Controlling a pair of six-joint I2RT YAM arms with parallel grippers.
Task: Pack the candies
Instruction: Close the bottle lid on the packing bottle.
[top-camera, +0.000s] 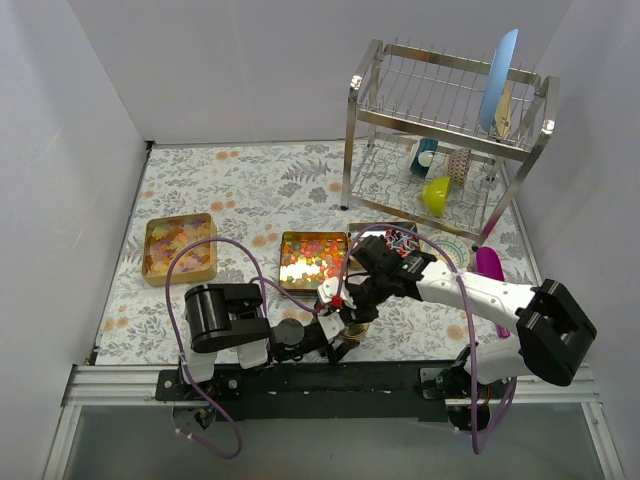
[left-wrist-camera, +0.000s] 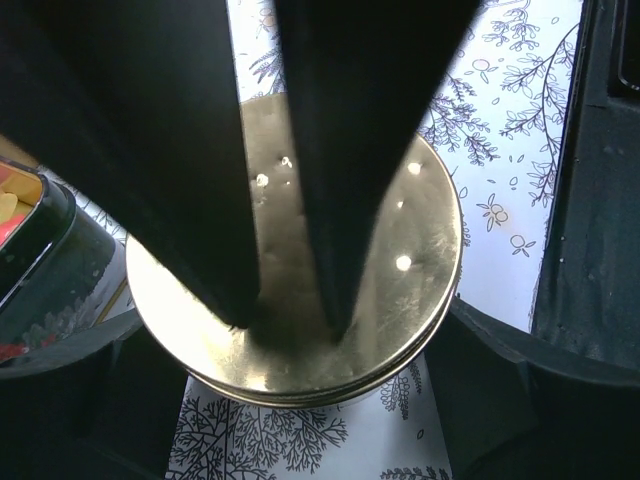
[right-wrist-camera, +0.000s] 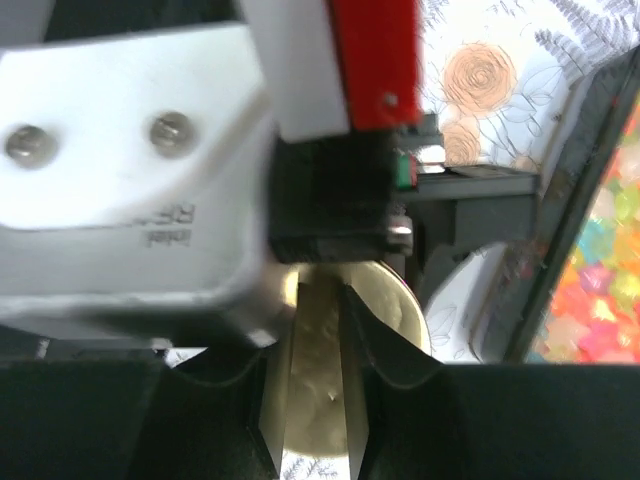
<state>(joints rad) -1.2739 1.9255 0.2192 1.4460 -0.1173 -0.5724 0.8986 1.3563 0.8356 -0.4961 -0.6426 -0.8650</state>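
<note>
Left gripper fingers wide apart around gold lid, right gripper grip unclear, candies in tin at lid's 12 o'clock, open mat beyond

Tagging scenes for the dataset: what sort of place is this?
Probably a lab tabletop staged as a kitchen counter: plain white walls, a floral cloth, a metal dish rack, trays of candies.

Polished metal lid, glossy candies, steel rack
</note>
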